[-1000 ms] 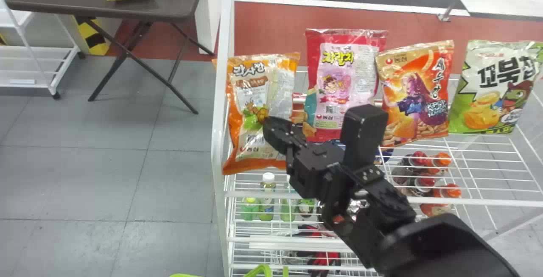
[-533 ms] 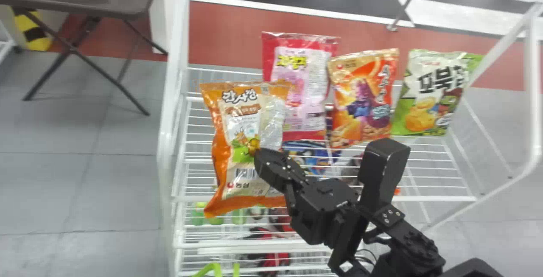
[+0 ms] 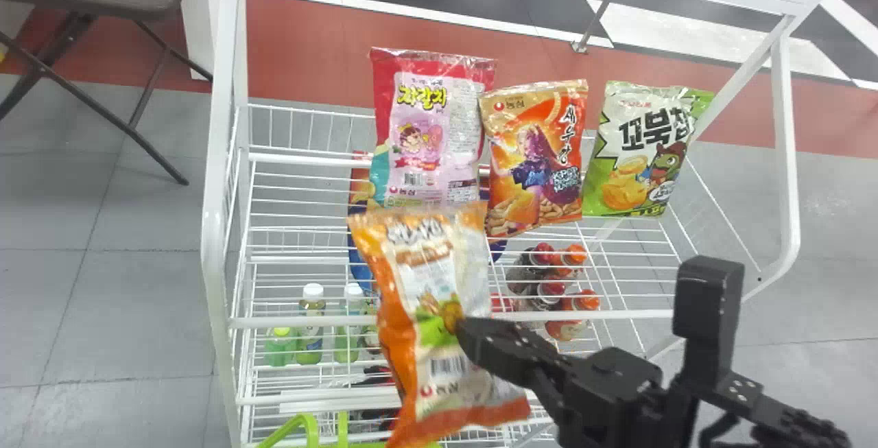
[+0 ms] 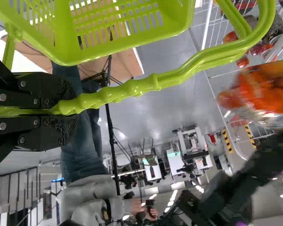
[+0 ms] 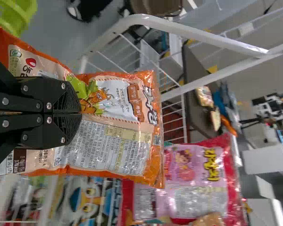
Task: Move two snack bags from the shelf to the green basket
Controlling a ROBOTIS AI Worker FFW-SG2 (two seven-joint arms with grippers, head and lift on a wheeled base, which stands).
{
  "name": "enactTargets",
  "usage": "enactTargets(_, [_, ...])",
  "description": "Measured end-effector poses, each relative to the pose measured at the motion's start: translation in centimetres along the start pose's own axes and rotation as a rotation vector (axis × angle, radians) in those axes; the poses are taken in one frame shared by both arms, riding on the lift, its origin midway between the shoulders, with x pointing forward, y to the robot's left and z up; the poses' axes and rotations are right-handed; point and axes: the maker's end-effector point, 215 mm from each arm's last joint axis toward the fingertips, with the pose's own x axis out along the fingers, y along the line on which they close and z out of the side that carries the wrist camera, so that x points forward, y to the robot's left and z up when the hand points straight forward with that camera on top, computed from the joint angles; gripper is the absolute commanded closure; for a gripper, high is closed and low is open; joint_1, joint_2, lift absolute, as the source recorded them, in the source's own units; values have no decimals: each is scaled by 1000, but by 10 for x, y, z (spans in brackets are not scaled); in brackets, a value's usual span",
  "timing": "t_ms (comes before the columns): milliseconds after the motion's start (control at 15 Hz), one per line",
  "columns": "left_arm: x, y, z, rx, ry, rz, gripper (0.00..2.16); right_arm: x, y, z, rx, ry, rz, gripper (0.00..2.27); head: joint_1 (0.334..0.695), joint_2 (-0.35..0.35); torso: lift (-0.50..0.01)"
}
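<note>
Swinging back from beside the pink bag (image 3: 432, 125), the orange snack bag (image 3: 425, 283) now hangs in front of it, over the shelf (image 3: 617, 314)'s front rail. The right gripper (image 5: 81, 112) has its fingers clamped on the bag; the left gripper (image 4: 68, 110) has its own closed round the green basket (image 4: 63, 47)'s handle. That brings the first bag nearer dropping, though its clearance above the rim is hard to judge.
</note>
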Motion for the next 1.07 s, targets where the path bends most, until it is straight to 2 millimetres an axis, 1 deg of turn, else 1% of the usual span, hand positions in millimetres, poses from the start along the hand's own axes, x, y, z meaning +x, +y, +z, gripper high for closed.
enactTargets(267, [1, -3, 9, 13, -22, 1, 2111, -45, -30, -59, 162, 199, -14, 2199, 695, -350, -17])
enactTargets(333, [1, -4, 10, 15, -23, 0, 2111, -56, -32, -75, 207, 254, -17, 2199, 695, -350, -17])
enactTargets(400, [1, -5, 10, 18, -23, 0, 2111, -62, -31, -83, 232, 283, -14, 2199, 695, -350, -17])
enactTargets(467, [1, -6, 11, 21, -24, 0, 2111, -65, -29, -84, 241, 292, -7, 2199, 695, -350, -17])
enactTargets(600, [1, -7, 11, 23, -24, -1, 2111, -61, -17, -84, 240, 296, 28, 2199, 695, -350, -17])
enactTargets(800, [1, -9, 10, 24, -22, -3, 2111, -47, 12, -90, 233, 320, 103, 2199, 695, -350, -17])
enactTargets(1067, [1, -12, 11, 34, -24, 1, 2111, -32, 43, -120, 216, 401, 145, 2199, 695, -350, -17])
